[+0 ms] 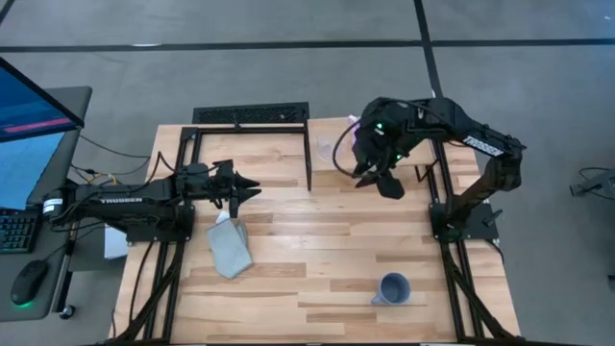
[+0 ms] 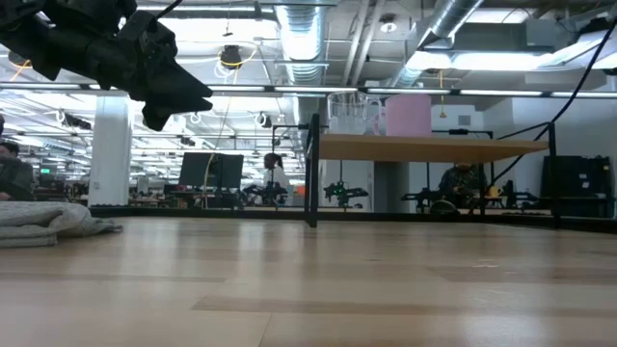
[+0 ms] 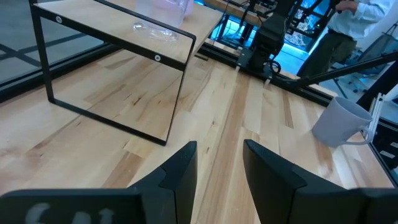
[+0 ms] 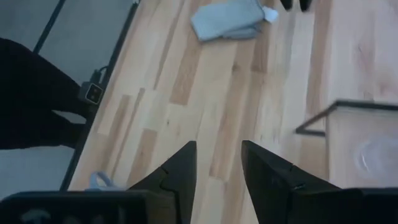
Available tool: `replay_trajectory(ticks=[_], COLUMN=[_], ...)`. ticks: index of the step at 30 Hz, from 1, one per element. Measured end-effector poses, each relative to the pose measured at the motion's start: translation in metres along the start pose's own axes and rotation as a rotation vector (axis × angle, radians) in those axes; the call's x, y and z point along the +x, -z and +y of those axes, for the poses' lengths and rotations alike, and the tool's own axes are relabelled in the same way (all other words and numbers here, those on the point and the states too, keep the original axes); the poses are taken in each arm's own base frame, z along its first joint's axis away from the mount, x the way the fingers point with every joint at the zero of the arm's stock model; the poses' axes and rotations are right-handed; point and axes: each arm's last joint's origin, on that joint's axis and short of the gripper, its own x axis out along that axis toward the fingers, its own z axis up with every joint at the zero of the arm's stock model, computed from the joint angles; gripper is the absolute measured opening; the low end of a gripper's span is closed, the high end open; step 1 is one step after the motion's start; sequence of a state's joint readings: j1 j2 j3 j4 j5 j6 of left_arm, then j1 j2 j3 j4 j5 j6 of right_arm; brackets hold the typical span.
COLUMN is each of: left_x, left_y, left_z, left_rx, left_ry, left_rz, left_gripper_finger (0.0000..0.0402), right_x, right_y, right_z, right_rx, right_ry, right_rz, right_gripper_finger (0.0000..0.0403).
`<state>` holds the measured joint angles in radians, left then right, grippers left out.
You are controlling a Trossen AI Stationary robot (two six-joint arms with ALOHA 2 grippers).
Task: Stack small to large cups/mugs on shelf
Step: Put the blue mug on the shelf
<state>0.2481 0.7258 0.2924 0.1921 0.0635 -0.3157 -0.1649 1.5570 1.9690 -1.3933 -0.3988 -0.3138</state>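
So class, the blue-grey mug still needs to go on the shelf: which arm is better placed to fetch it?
Probably right. The mug stands on the right arm's side; the right claw is open and empty by the shelf.

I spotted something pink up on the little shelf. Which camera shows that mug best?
The low view: the pink mug stands side-on on the shelf, beside the clear glass cup. The high view hides it almost wholly under the right arm; the left wrist view catches only its blurred base; the right wrist view misses it.
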Motion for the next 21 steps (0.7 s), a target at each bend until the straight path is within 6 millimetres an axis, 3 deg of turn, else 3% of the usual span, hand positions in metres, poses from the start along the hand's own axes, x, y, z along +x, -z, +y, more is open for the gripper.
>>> replay_trajectory(ticks=[11, 15, 21], left_x=[0.0, 0.0, 0.0], left_y=[0.0, 0.0, 0.0], left_z=[0.0, 0.0, 0.0], left_rx=[-0.011, -0.011, -0.011], left_ry=[0.003, 0.003, 0.003], left_rz=[0.001, 0.001, 0.001], left_gripper_finger=[0.0121, 0.0121, 0.0121], right_x=[0.006, 0.016, 0.026], right_y=[-0.018, -0.008, 0.01], right_z=[0.006, 0.011, 0.034], right_rx=[-0.039, -0.008, 0.015], right_ry=[0.019, -0.004, -0.05], right_rz=[-0.121, 0.017, 0.168], right_gripper_finger=[0.014, 0.0134, 0.0117])
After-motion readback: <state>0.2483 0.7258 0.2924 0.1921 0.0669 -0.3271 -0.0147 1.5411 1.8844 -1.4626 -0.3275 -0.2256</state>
